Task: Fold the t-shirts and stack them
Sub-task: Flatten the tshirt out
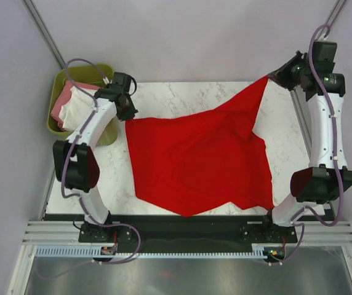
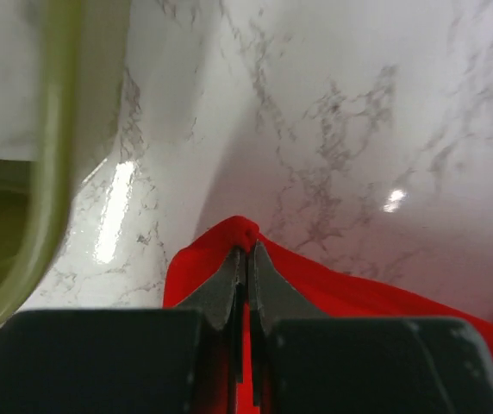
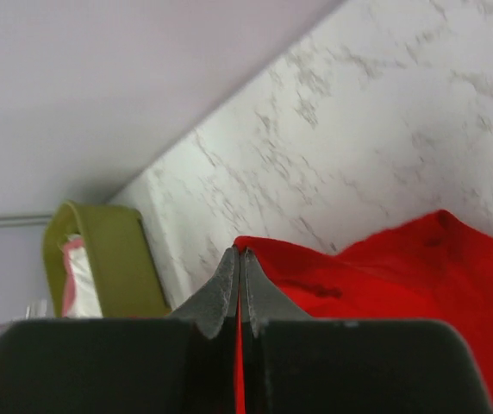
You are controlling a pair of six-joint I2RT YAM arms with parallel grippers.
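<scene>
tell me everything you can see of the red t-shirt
The red t-shirt is plain bright red soft cloth, lightly creased, spread unfolded across the white marbled table. The left tool is shut on its far left corner, the right tool on a corner drawn out toward the far right. Its near edge reaches the table's front.

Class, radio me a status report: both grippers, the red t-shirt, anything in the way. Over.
Left gripper shut on red t-shirt corner. Right gripper shut on its far corner. Shirt spread on table. Olive bin left, clear.
</scene>
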